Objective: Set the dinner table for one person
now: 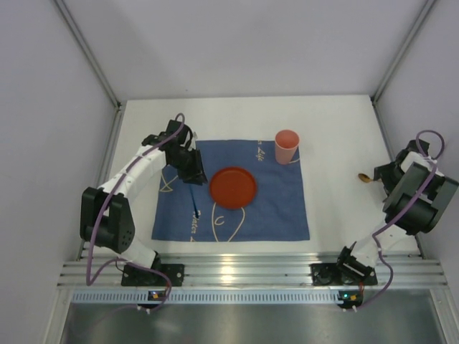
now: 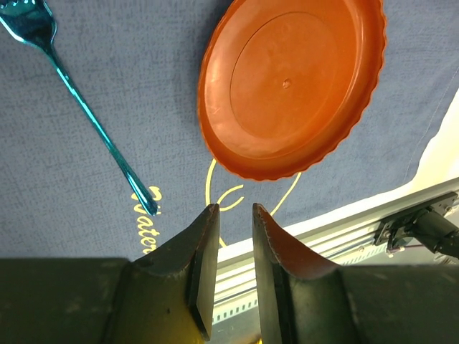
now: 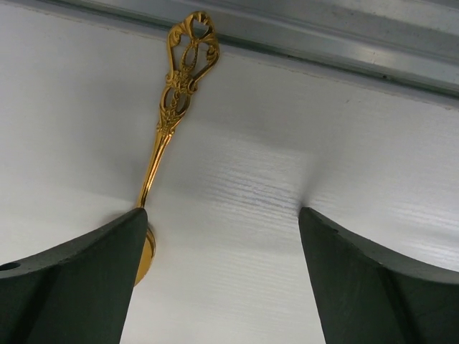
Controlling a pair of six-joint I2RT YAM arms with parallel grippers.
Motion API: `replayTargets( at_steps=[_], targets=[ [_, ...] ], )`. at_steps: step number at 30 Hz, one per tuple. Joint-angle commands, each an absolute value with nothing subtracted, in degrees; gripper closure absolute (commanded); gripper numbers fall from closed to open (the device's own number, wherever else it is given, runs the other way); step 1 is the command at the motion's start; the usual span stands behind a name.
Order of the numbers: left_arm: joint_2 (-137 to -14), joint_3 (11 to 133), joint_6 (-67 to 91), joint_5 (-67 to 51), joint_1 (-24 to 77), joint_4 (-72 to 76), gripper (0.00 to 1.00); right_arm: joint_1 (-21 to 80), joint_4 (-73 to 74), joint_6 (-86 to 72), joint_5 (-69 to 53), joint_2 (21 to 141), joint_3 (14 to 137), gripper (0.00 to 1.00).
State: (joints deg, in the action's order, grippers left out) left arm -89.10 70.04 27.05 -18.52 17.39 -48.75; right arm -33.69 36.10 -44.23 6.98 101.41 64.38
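The white dinner table (image 1: 337, 122) carries a blue cloth (image 1: 272, 208). On the cloth lie a red plate (image 1: 232, 187), a pink cup (image 1: 287, 146) and a teal fork (image 1: 195, 201) left of the plate. My left gripper (image 1: 188, 165) hovers above the fork's head. In the left wrist view the left gripper (image 2: 235, 211) is empty with its jaws a narrow gap apart, and the fork (image 2: 79, 100) and plate (image 2: 290, 86) lie beyond it. My right gripper (image 3: 222, 215) is wide open over bare table. A gold spoon (image 3: 168, 115) lies by its left finger, its bowl partly hidden.
A slotted aluminium rail (image 1: 251, 269) runs along the near edge by the arm bases. White walls enclose the table on the left, back and right. The spoon (image 1: 366, 178) lies on the white tabletop near the right wall, off the cloth.
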Motion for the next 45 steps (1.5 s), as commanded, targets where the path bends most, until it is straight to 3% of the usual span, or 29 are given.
replayTargets(
  at_steps=[1,14,21,29,33,35,38,45],
  targets=[
    [-90.9,73.6,26.8,-17.7,18.6,-50.8,0.70,-32.0,33.8,-47.0,7.4,98.3,63.0,0.13],
    [-97.6,82.4,27.9,-14.6,26.9,-54.5,0.71,-31.6,26.9,-48.8,6.8,107.9,67.8,0.17],
    [-98.9,83.6,28.4,-13.9,27.9,-54.7,0.71,-30.3,31.1,-47.4,12.0,112.3,71.9,0.41],
    [-100.6,84.0,28.2,-14.0,27.9,-54.1,0.72,-25.4,36.6,-41.9,19.4,117.6,78.1,0.62],
    [-101.4,84.4,27.6,-13.6,27.8,-54.1,0.72,-23.5,37.4,-40.5,20.6,119.1,79.1,0.82],
    [-101.6,84.5,27.1,-13.6,27.6,-54.0,0.72,-22.7,38.2,-39.8,21.4,119.5,79.7,0.84],
    [-101.9,84.2,26.4,-13.5,27.1,-53.7,0.72,-22.2,37.6,-39.3,22.9,118.4,79.0,1.00],
    [-103.7,84.8,25.1,-15.0,25.8,-53.3,0.72,-20.6,37.1,-36.9,18.7,117.7,81.4,1.00]
  ],
)
